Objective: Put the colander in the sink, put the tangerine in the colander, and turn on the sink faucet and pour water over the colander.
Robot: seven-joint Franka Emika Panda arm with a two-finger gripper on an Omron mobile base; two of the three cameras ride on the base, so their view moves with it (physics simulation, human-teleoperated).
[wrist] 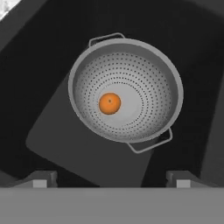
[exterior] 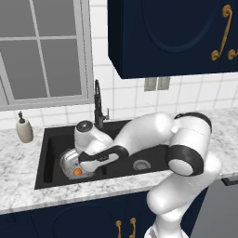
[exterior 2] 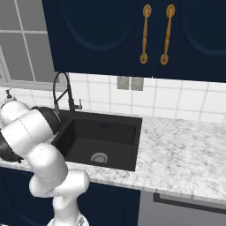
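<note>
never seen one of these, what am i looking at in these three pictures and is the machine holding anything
This is a rendered kitchen with a white robot arm on a base that can drive. Two pictures come from cameras on that base, behind the arm to its left and right. The third comes from a camera on the hand, looking down past its two dark fingertips.

The arm reaches into a black double sink set in a marble counter. In the left basin sits a metal colander with a tangerine inside. A dark faucet stands behind the sink and a soap bottle beside it.

The gripper is open above the colander, holding nothing.
</note>
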